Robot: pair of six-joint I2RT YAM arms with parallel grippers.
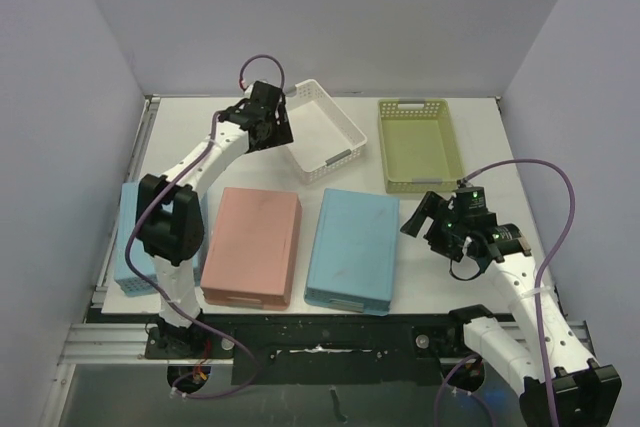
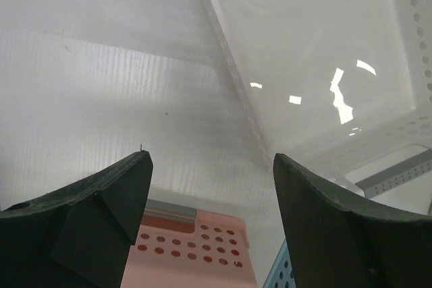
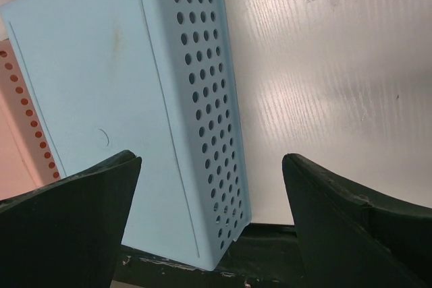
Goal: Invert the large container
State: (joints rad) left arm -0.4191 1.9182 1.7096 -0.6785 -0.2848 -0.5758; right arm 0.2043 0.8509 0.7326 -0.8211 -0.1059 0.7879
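**A:** Which way is the white basket (image 1: 322, 129) from the left gripper (image 1: 275, 117)?

**B:** Touching or just beside, at its 3 o'clock, toward the table's 12 o'clock edge. Its long axis runs 11 to 5. The jaws are spread wide, and the near wall lines up between them.

**A:** And the right gripper (image 1: 418, 215)?

**B:** Also wide open, holding nothing, well apart.

blue perforated bin (image 3: 101, 79), R gripper (image 3: 212, 161) jaws apart

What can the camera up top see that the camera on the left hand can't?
Only the top camera shows the green basket and the right gripper. Only the left wrist camera shows bright glints inside the white basket, up close. Both show the white basket, the upside-down pink basket, the middle blue basket and the open left gripper.
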